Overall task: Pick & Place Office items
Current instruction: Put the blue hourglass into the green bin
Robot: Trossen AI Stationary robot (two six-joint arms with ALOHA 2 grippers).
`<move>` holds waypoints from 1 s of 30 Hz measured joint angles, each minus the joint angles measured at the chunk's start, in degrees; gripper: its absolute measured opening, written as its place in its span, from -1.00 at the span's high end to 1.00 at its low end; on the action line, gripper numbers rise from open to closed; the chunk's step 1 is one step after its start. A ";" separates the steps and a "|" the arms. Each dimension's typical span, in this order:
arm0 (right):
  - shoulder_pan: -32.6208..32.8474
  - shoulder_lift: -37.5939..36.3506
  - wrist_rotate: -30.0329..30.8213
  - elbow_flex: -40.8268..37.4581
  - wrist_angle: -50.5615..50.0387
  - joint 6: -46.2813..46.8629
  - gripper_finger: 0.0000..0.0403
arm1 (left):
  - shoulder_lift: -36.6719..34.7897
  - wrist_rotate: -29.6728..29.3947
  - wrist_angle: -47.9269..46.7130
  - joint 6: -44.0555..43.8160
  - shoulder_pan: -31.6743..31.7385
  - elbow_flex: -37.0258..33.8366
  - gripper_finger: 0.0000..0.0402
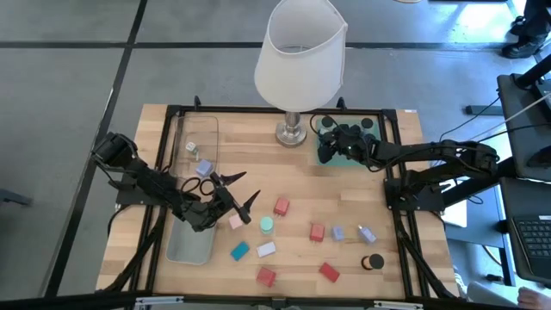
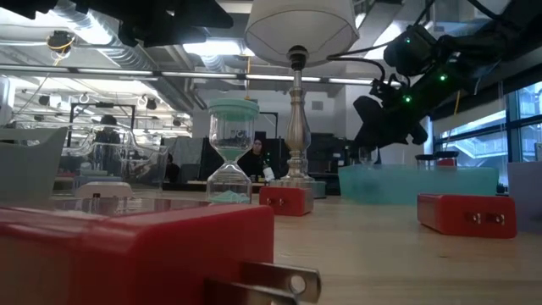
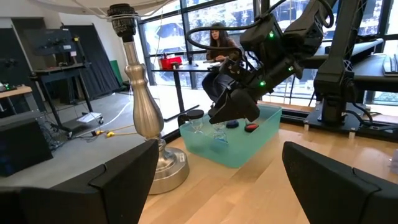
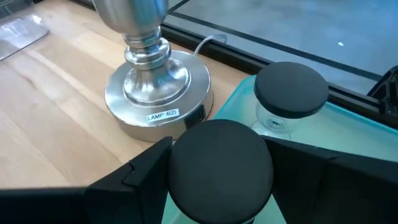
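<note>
Right gripper (image 4: 217,171) is clamped on a black cap (image 4: 221,168) over the teal bin (image 1: 355,138) at one o'clock; let go gently inside

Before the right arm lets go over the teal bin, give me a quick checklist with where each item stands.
1. Right gripper shut on the black cap: ok.
2. Cap over the teal bin, not the table: ok, the high view puts the gripper above it.
3. Clear of the lamp base: ok, the base stands beside the bin, apart.
4. Landing spot free: cannot tell; another black-capped timer already sits in the bin close by.
5. Left gripper out of the way: ok, open, beside the clear tray.
</note>
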 joint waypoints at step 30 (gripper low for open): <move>0.28 5.05 0.68 -0.02 4.33 0.36 -0.12 | 0.00 0.00 -0.20 0.00 0.00 0.00 -0.69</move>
